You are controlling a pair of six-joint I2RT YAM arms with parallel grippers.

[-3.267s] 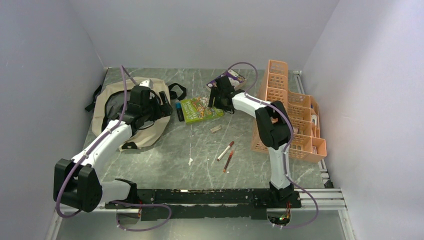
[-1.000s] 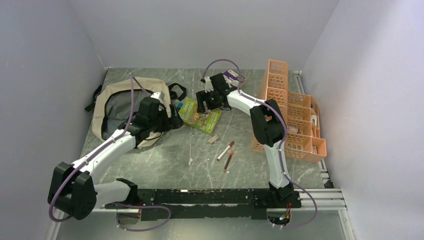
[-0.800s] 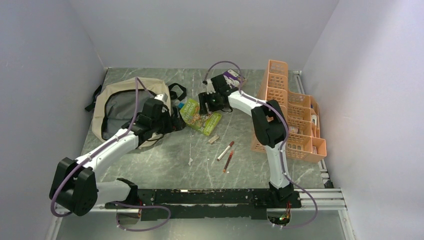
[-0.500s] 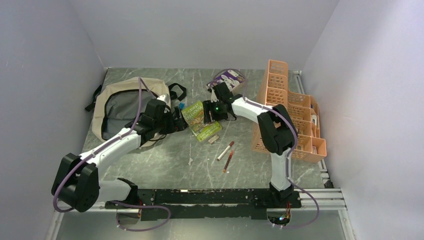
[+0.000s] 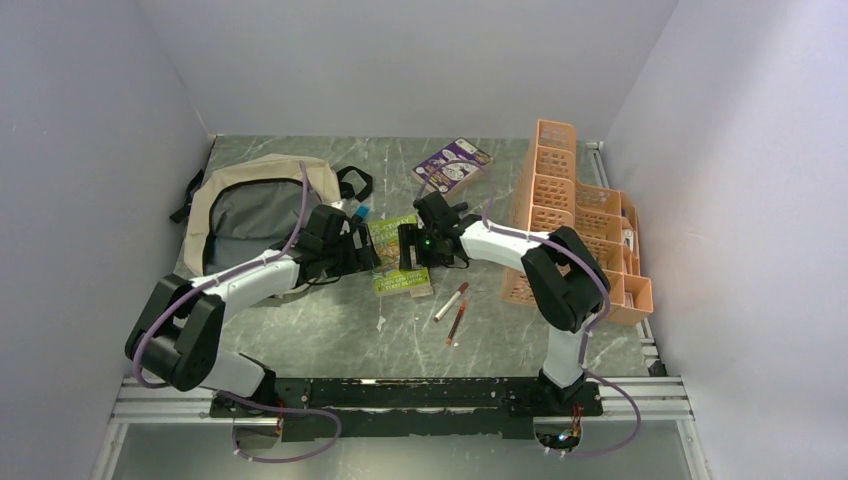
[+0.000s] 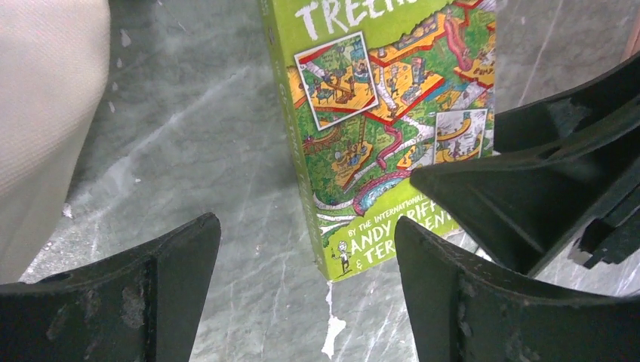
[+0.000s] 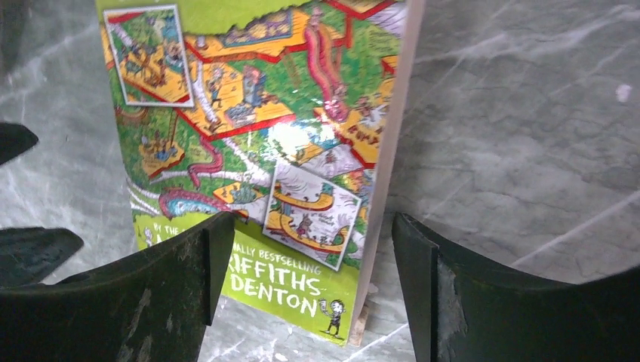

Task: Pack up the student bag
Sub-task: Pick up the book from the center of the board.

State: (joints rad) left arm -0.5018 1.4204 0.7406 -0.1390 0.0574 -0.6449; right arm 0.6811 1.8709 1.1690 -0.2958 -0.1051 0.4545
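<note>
Your left gripper (image 6: 306, 226), spread, faces the green book (image 5: 400, 282) spine; your right gripper (image 7: 302, 226), spread, straddles its page edge

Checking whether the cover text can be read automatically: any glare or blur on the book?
Right wrist: a white glare patch on the book washes out mid-cover art, though the lettering below is legible. Left wrist: no glare, print sharp. Top external: even light, but book too small to read.

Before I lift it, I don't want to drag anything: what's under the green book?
The green book rests on the marble table. A small tan piece peeks from beneath its lower corner. Anything else under it is covered.
</note>
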